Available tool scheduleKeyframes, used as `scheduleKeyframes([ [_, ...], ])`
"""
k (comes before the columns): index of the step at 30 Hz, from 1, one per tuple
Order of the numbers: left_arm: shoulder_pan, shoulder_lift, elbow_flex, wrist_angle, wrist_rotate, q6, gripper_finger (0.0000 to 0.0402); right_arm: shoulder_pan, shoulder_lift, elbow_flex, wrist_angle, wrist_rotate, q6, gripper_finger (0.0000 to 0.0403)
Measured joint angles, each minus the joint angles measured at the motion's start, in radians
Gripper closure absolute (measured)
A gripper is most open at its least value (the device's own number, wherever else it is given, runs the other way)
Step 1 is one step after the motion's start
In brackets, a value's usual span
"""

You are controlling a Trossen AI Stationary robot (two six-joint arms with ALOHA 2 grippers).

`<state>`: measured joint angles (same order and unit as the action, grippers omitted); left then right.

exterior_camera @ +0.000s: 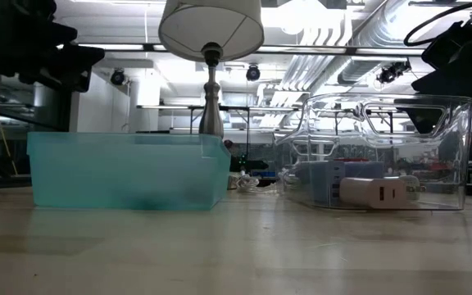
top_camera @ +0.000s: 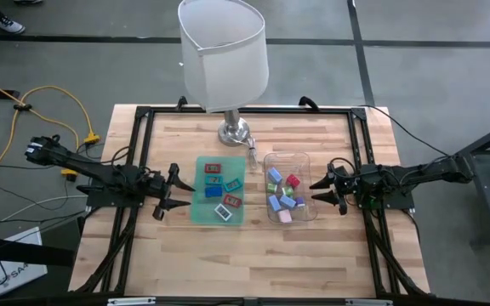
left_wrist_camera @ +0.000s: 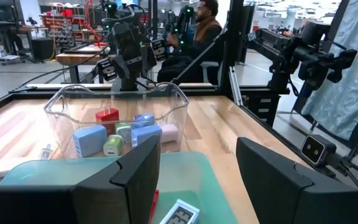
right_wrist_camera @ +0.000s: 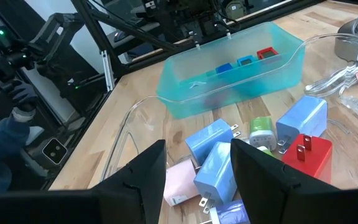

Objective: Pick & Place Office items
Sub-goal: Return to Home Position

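Note:
Several flat office items in red, blue and green (top_camera: 219,189) lie in a teal translucent tray (top_camera: 201,212). Chunky plug-like items in light blue, red, green and pink (right_wrist_camera: 216,168) lie in a clear plastic tray (top_camera: 304,157) to its right. My left gripper (top_camera: 170,192) is open and hovers at the teal tray's left edge. In the left wrist view its fingers (left_wrist_camera: 199,149) stand over the teal tray (left_wrist_camera: 191,165). My right gripper (top_camera: 320,190) is open at the clear tray's right edge, and it (right_wrist_camera: 199,148) stands above the chunky items.
A table lamp with a white shade (top_camera: 224,55) stands on its metal base (top_camera: 235,132) at the far edge, behind both trays, with its cord (right_wrist_camera: 344,84) beside the clear tray. A black frame (top_camera: 143,136) borders the wooden table. Bare wood lies near the front edge (top_camera: 245,263).

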<state>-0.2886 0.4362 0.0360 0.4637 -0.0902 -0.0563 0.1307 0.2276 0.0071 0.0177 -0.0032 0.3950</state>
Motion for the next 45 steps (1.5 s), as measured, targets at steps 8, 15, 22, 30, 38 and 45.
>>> scheduleKeyframes([
  [8,0.0,-0.101,-0.003,-0.092,0.006,-0.001,0.0197,0.0,0.0,0.0,0.0,0.0,0.0,0.0237],
  [15,0.0,-0.185,-0.004,-0.176,0.007,-0.002,0.0197,0.0,0.0,0.0,0.0,0.0,0.0,0.0237],
  [22,0.0,-0.231,-0.008,-0.228,0.008,-0.019,0.0197,0.0,0.0,0.0,0.0,0.0,0.0,0.0237],
  [30,0.0,-0.259,-0.027,-0.225,0.008,-0.019,0.0197,0.0,0.0,0.0,0.0,0.0,0.0,0.0237],
  [38,0.0,-0.26,-0.027,-0.295,0.006,-0.019,0.0197,0.0,0.0,0.0,0.0,0.0,0.0,0.0237],
  [45,0.0,-0.309,-0.027,-0.419,0.006,-0.019,0.0197,0.0,0.0,0.0,0.0,0.0,0.0,0.0237],
])
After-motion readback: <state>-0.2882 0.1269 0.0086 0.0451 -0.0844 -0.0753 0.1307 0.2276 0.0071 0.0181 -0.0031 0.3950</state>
